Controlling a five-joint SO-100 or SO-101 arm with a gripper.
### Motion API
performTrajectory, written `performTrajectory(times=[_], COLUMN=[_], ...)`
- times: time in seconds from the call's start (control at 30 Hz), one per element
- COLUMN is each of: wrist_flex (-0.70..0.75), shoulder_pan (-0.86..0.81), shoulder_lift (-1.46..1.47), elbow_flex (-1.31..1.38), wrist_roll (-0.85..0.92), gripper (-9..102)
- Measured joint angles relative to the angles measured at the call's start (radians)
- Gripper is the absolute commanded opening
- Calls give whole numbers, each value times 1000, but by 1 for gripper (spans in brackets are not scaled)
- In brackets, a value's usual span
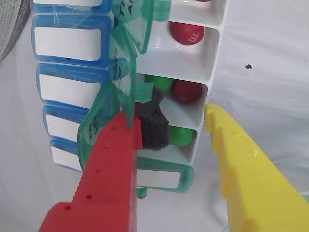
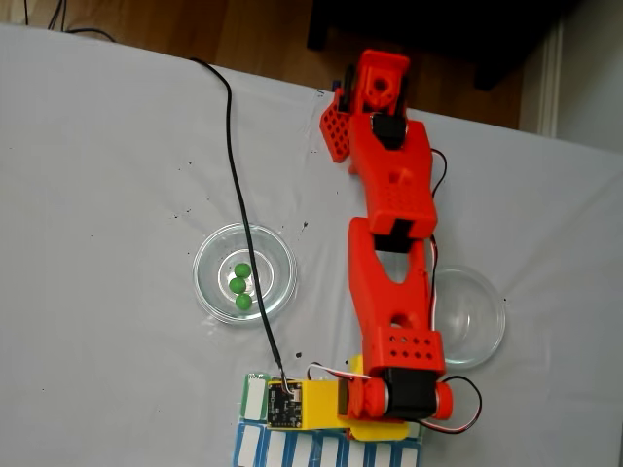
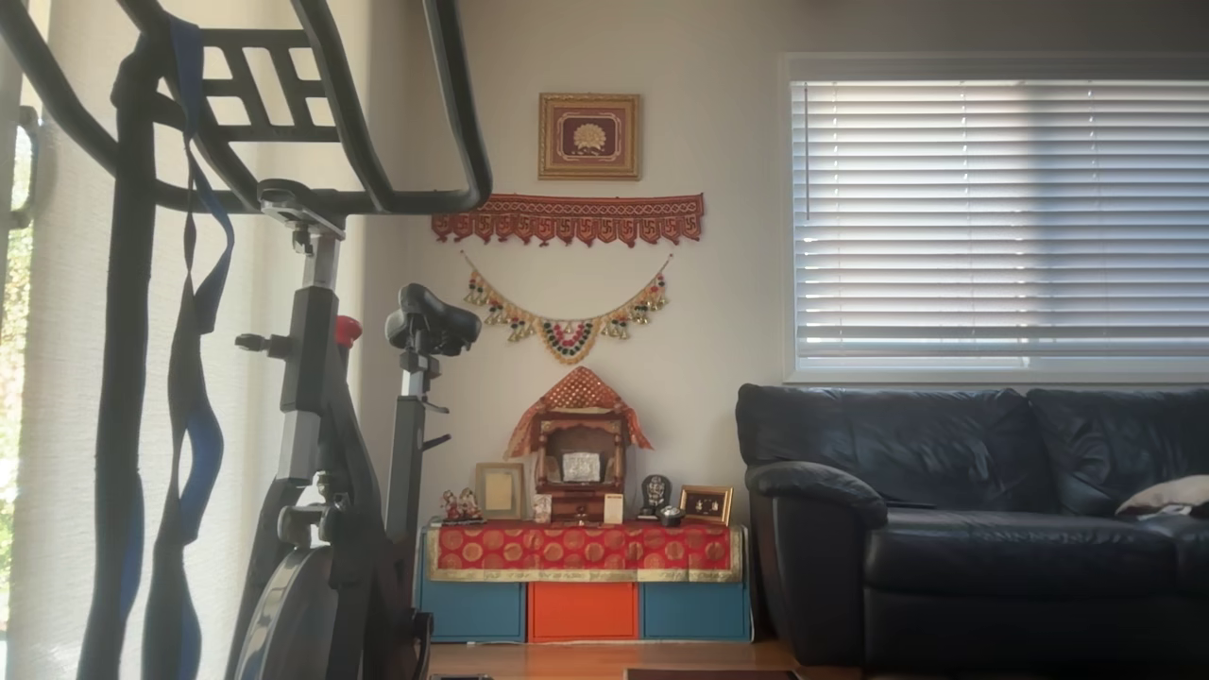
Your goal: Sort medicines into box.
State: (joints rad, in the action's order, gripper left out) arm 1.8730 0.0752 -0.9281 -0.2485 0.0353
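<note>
Right now the wrist view has the fingers (image 1: 171, 126) hanging over the box (image 1: 212, 82), spread wide apart and empty: red finger (image 1: 108, 179) rising from 7 o'clock, yellow finger (image 1: 246, 169) from 5 o'clock. The red finger's black foam pad (image 1: 153, 126) sits over the open compartments and looks to be touching the raised translucent green flap lid (image 1: 126, 72) at its left edge; actual contact can't be confirmed. The yellow finger's tip is just outside the box's white right wall, over bare tabletop (image 1: 270, 58).

Box runs 12 to 6 o'clock through the middle of the wrist view. Medicines seen inside: a dark red ball (image 1: 186, 33) in an upper compartment, a green ball (image 1: 159, 82) and a second red ball (image 1: 187, 91) together in the next one down, another green ball (image 1: 181, 136) in the one below, partly behind the foam pad. A blue-lidded row (image 1: 67, 63) adjoins the box on the 9 o'clock side, lids closed. Open room lies at 3 o'clock; the 9 o'clock side is tight against lids.

Fixed view: the arm (image 2: 394, 292) reaches from 12 toward 6 o'clock, its head over the box at the bottom edge. A glass dish (image 2: 244, 272) at 9 o'clock of the arm holds three green balls (image 2: 238, 285); a second glass dish (image 2: 470, 316) at 3 o'clock is partly under the arm. A black cable (image 2: 238, 195) crosses the left dish's edge.

Other view shows a room with a sofa (image 3: 973, 519) and exercise bike (image 3: 321, 453).
</note>
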Motion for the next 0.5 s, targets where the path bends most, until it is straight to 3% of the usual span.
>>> performTrajectory(times=[0.17, 0.5], wrist_flex=[0, 0], shoulder_pan=[0, -43], shoulder_lift=[-21, -314], elbow_flex=[-35, -393], wrist_roll=[5, 149], gripper=[22, 14])
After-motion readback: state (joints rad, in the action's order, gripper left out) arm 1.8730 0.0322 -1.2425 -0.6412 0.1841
